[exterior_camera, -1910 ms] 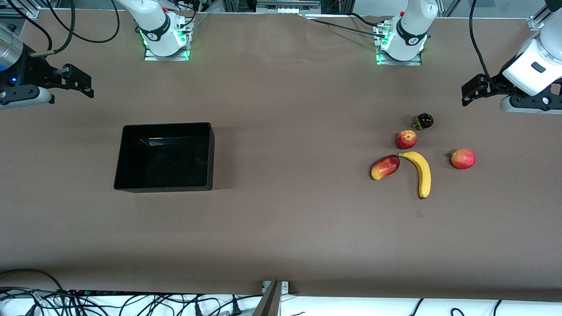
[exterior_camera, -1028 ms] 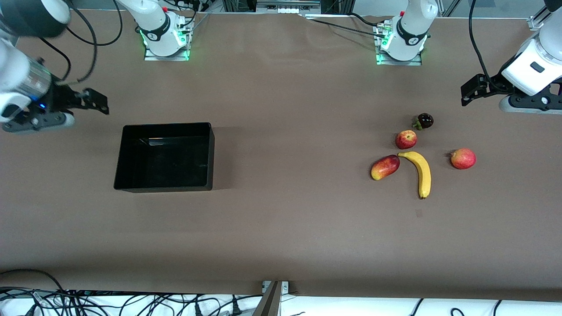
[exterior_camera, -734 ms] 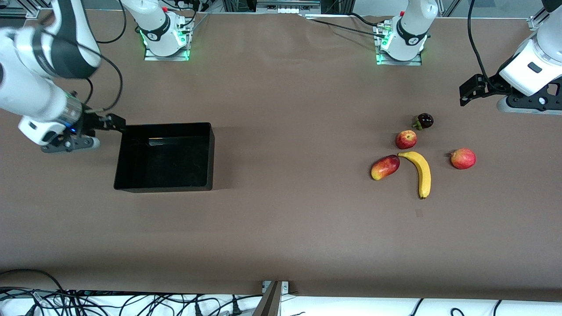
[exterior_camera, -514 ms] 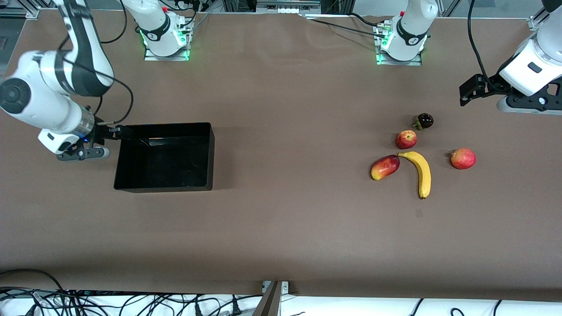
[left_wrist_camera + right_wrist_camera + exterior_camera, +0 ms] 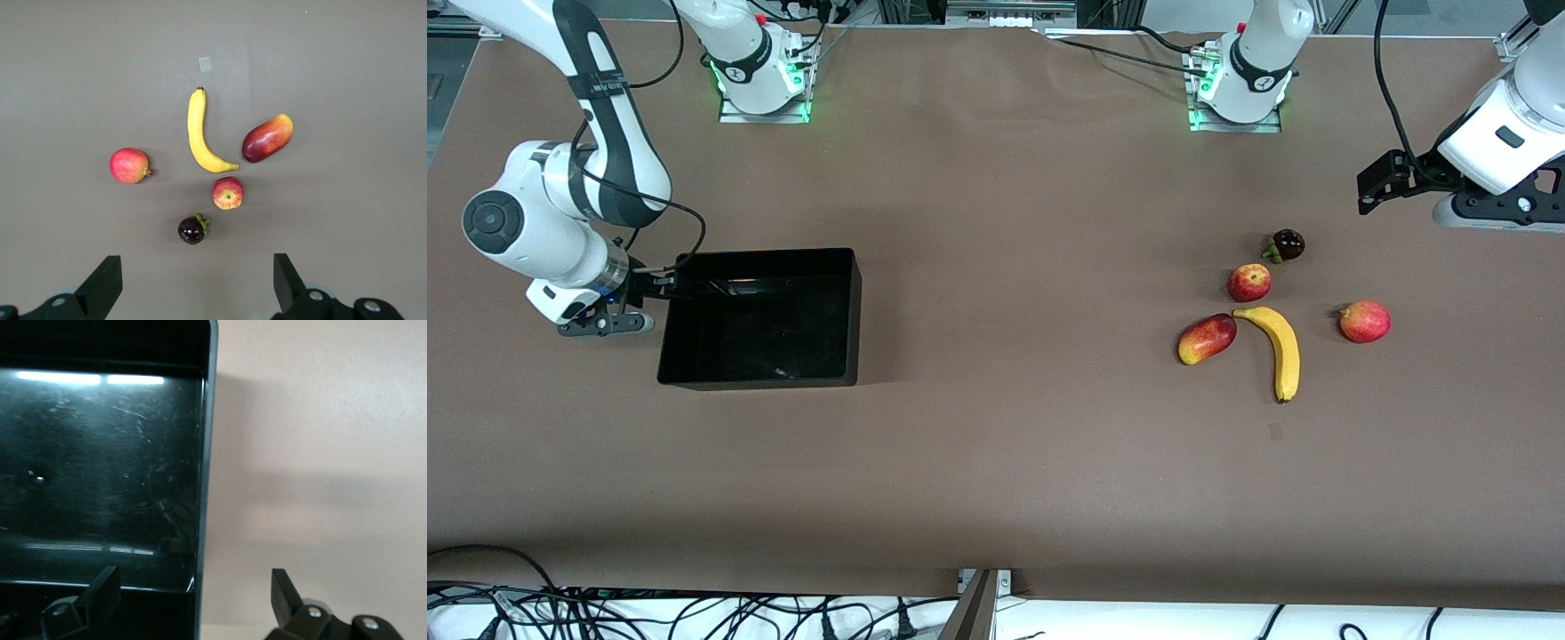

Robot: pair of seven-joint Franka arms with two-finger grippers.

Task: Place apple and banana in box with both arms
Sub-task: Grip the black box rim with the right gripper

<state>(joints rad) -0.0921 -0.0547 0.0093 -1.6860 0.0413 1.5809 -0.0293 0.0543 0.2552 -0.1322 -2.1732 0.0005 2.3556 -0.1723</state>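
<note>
The black box (image 5: 852,311) lies toward the right arm's end of the table. My right gripper (image 5: 663,283) is open and empty, low at the box's end wall near its corner farther from the camera. In the right wrist view the gripper (image 5: 192,592) straddles that wall (image 5: 205,453). The apple (image 5: 1249,283) and the banana (image 5: 1280,351) lie on the table toward the left arm's end. My left gripper (image 5: 1368,188) is open and empty, high above the table. In the left wrist view the gripper (image 5: 195,287) looks down on the apple (image 5: 228,193) and banana (image 5: 199,133).
Around the apple and banana lie a red-and-yellow mango-like fruit (image 5: 1207,339), a pinkish-red round fruit (image 5: 1365,321) and a dark purple fruit with green leaves (image 5: 1287,244). Brown table surface stretches between the box and the fruits. Cables run along the table's near edge.
My right arm has swung in from the table's end and come down to the box's end wall. My left gripper has hardly moved. The fruits and box lie as before.
</note>
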